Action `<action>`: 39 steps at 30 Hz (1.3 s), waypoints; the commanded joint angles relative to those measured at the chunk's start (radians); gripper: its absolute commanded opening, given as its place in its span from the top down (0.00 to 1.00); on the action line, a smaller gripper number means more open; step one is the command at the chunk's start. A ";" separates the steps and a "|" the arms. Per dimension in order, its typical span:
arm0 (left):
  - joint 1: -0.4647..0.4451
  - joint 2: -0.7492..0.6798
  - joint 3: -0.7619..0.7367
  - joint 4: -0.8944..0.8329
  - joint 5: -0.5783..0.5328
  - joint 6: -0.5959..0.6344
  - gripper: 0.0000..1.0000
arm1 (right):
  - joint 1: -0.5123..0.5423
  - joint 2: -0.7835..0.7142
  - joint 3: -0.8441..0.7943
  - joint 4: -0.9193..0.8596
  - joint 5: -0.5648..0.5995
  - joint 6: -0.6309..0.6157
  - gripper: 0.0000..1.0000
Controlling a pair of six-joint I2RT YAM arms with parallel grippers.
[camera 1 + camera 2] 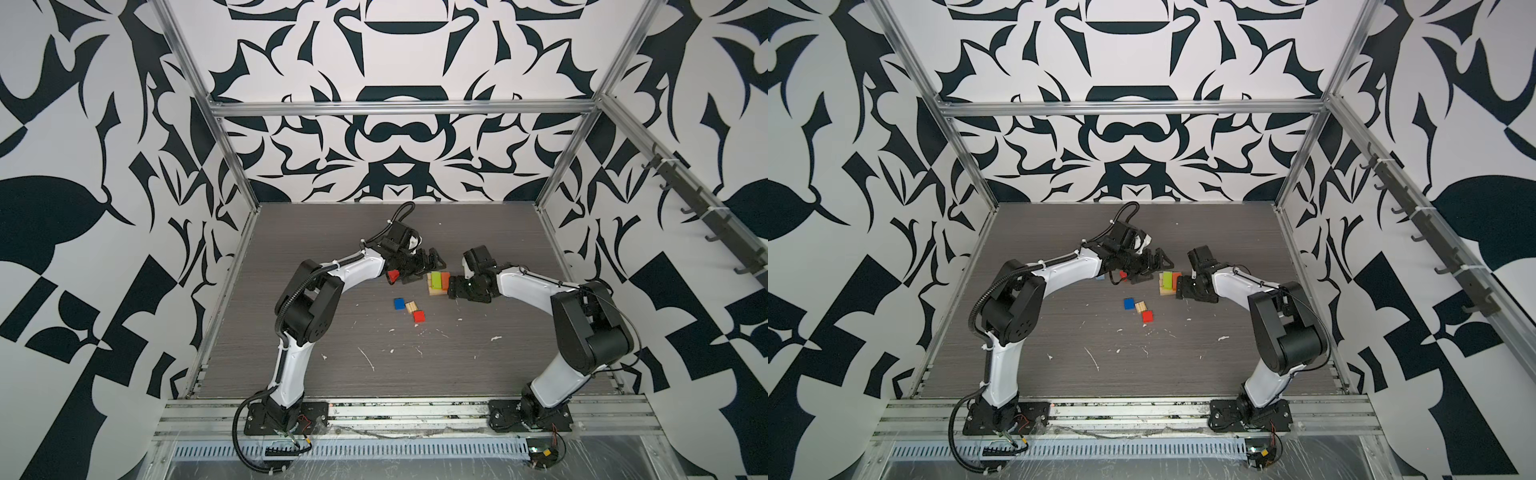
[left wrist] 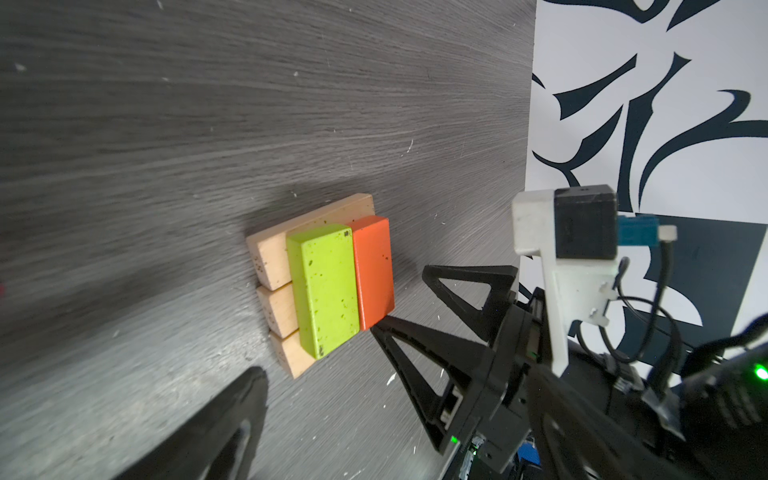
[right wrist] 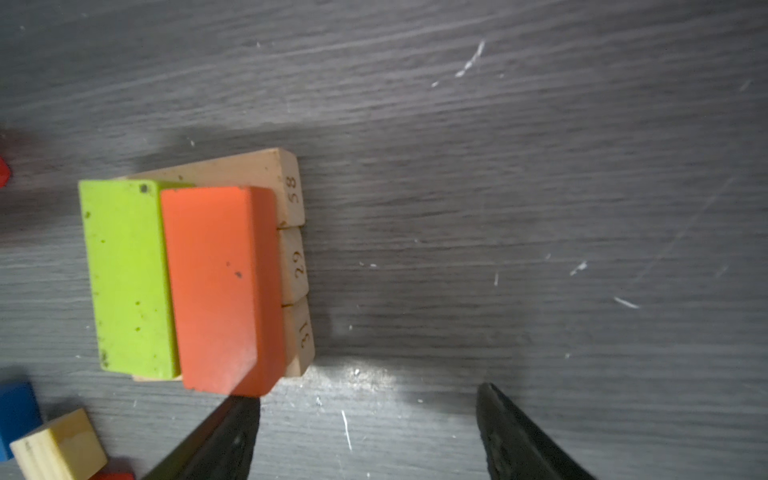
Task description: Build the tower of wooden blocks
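The wood block tower stands mid-table as two layers. Three tan planks [image 3: 291, 195] lie side by side as its base [image 1: 434, 293]. A lime green plank [image 3: 129, 274] and an orange plank [image 3: 220, 282] lie crosswise on top, touching each other. My right gripper [image 3: 370, 415] is open just right of the stack with nothing between its fingers. One fingertip [image 2: 376, 330] sits against the orange plank's [image 2: 374, 270] end. My left gripper [image 1: 422, 270] hangs open and empty just left of the stack. Both top views show each gripper flanking the stack.
Loose blocks lie in front of the stack: a blue cube [image 1: 399, 304], a tan block [image 1: 411, 307] and a red cube [image 1: 419, 316]. Another red block [image 1: 393, 275] lies under the left wrist. Metal frame posts and patterned walls close in the table.
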 commanded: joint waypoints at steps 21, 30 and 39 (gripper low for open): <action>0.028 0.102 0.252 -0.101 0.026 0.107 0.01 | -0.016 -0.157 -0.007 -0.040 0.110 0.006 0.14; 0.031 0.184 0.340 -0.103 0.081 0.093 0.00 | -0.070 -0.107 0.030 0.000 0.090 0.006 0.13; 0.031 0.227 0.330 -0.017 0.135 0.005 0.00 | -0.105 -0.026 0.055 0.054 0.028 0.017 0.13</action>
